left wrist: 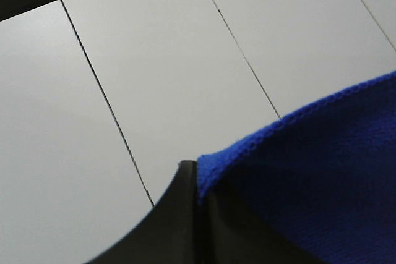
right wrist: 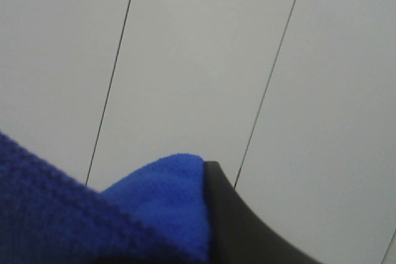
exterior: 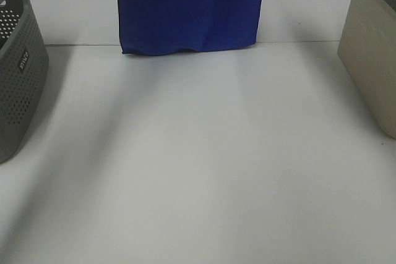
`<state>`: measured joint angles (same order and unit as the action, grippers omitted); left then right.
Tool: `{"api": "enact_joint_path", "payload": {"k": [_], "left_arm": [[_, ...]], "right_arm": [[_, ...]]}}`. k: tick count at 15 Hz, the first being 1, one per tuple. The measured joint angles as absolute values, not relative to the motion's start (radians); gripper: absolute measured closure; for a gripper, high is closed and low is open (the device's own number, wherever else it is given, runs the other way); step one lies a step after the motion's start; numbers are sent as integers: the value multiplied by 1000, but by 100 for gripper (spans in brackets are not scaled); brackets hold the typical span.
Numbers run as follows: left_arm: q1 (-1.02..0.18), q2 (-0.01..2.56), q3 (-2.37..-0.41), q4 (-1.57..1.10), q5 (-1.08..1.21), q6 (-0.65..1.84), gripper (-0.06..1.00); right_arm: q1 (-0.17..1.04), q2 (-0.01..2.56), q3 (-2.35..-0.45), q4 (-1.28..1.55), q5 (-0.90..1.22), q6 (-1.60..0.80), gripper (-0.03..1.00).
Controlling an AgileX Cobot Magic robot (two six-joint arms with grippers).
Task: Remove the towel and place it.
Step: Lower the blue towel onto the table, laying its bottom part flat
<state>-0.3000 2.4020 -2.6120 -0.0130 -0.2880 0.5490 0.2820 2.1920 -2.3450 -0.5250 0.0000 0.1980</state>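
The royal-blue towel (exterior: 189,7) hangs as a flat sheet at the top middle of the exterior high view, its lower hem just above the table's far edge. Both grippers are out of that view, above its top edge. In the left wrist view my left gripper (left wrist: 197,183) is shut on a top corner of the towel (left wrist: 322,171). In the right wrist view my right gripper (right wrist: 207,214) is shut on the other top corner of the towel (right wrist: 142,208). Both wrist cameras face pale wall panels behind the cloth. The white tag is not in view.
A grey perforated basket (exterior: 18,72) stands at the table's left edge. A beige bin (exterior: 374,60) stands at the right edge. The white table (exterior: 198,165) stretches between them, below the towel.
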Motion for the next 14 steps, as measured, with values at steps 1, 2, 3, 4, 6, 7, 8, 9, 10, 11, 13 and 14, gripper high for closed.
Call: {"api": "enact_joint_path", "payload": {"k": [1, 2, 3, 4, 6, 7, 8, 9, 10, 11, 13, 14], "left_arm": [[-300, 2402, -2613, -9, -284, 548, 94], [-300, 2402, -2613, -8, -273, 549, 94], [-300, 2402, -2613, -7, -261, 549, 94], [-300, 2402, -2613, -6, -257, 549, 94], [-300, 2388, -2613, 0, -161, 544, 94], [-301, 2370, -2613, 0, -63, 532, 94], [-306, 2322, -2613, 0, 167, 512, 94], [-313, 2289, -2613, -12, 302, 507, 94], [-316, 2263, -2614, -25, 435, 505, 94], [-319, 2248, -2614, -30, 487, 505, 94], [-320, 2211, -2615, -62, 717, 505, 94], [-320, 2205, -2615, -77, 814, 505, 94]], "right_arm": [[282, 2192, -2345, -521, 17, 198, 95], [282, 2191, -2345, -492, 48, 198, 95], [282, 2188, -2345, -454, 81, 198, 95], [282, 2185, -2345, -437, 99, 198, 95], [282, 2162, -2345, -367, 198, 198, 95], [282, 2148, -2345, -339, 249, 198, 95], [282, 2116, -2346, -297, 377, 198, 95], [282, 2102, -2346, -272, 450, 193, 95], [282, 2086, -2346, -237, 520, 181, 95], [282, 2077, -2346, -219, 552, 171, 95], [282, 2044, -2346, -124, 719, 122, 95], [282, 2037, -2347, -74, 794, 95, 95]]}}
